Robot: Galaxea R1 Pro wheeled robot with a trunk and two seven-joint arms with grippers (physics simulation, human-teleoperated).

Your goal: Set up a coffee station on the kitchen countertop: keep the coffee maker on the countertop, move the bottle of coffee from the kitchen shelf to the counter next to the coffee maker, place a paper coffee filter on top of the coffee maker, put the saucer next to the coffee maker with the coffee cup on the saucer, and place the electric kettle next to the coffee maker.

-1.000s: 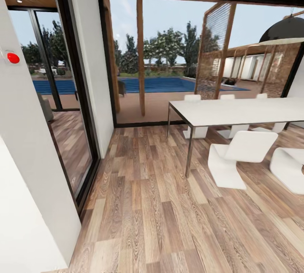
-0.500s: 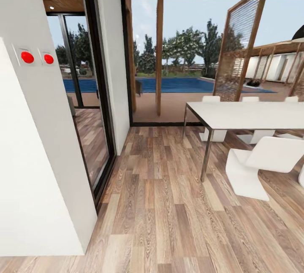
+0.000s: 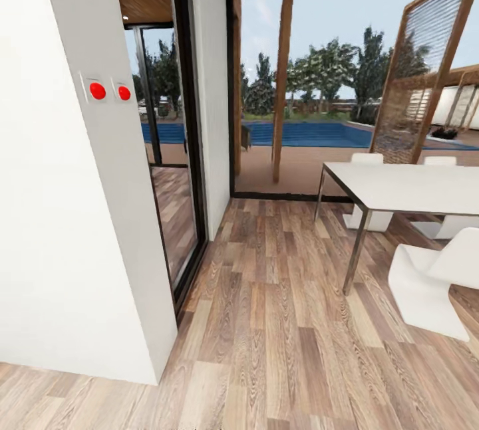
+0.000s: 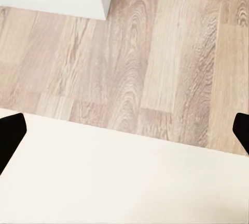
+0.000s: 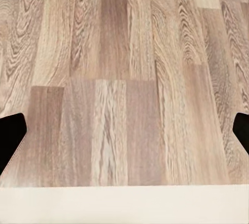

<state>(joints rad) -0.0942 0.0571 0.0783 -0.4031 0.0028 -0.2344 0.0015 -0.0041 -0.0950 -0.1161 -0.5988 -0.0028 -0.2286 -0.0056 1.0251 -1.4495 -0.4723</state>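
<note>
You are in transit over the wood-plank floor (image 3: 279,350), with a white wall corner (image 3: 100,230) close at your left carrying two red round buttons (image 3: 110,92), and a white rectangular dining table (image 3: 412,184) with white moulded chairs (image 3: 432,280) to your right. No coffee-station item is visible, so judge your turn toward the kitchen by keeping well off that wall edge. Each wrist view shows dark fingertips spread wide on the left gripper (image 4: 124,133) and right gripper (image 5: 124,133), nothing between them.
</note>
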